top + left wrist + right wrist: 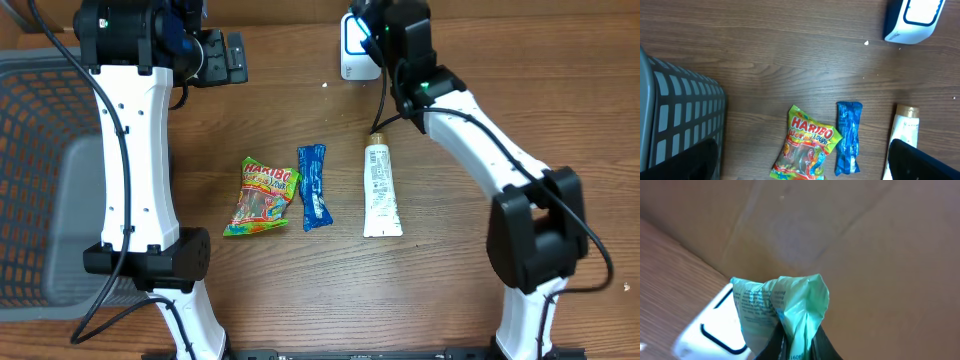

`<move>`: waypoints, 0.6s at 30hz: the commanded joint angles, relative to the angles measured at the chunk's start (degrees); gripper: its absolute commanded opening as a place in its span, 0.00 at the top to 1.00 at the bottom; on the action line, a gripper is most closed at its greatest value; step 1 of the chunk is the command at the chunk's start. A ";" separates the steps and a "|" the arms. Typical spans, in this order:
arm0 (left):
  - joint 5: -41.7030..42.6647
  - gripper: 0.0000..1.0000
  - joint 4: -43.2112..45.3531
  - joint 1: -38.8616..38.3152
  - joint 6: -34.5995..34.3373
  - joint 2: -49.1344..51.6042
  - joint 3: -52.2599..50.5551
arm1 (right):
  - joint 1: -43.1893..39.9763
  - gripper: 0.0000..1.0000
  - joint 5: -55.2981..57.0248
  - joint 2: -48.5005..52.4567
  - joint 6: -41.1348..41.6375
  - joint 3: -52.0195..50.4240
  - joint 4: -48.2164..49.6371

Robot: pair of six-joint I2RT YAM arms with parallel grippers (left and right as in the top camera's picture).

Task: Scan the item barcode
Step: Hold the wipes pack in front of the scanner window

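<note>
The right gripper (792, 342) was clamped on a crumpled green packet (790, 302), close to the white scanner (705, 330) at the far side of the table (280, 120). The left gripper (236, 58) hung near the grey basket (40, 150) with its fingers wide apart. A candy bag (262, 196), a blue packet (313, 186) and a white tube (381, 190) lay in a row.

1. The surface (300, 120) was brown wood-grain laminate, its grain running left to right in the overhead view.
2. A grey mesh basket (30, 150) sat at its left side.
3. A small white speck (866, 43) lay on the bare wood.
4. Beyond the far edge rose a plain brown panel (865, 255), creased like cardboard.
5. The light was soft and even, casting only faint shadows.
</note>
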 commanded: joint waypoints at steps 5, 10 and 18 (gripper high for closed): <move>0.50 0.00 0.09 -0.13 -0.81 0.66 0.02 | 0.20 0.96 5.42 6.56 -18.49 0.92 13.14; 0.50 0.00 0.09 -0.13 -0.83 0.66 0.02 | 0.20 0.96 5.35 8.39 -20.87 0.92 19.47; 0.50 0.00 0.09 -0.13 -0.83 0.66 0.02 | 0.57 0.96 4.66 9.62 -20.90 0.92 19.10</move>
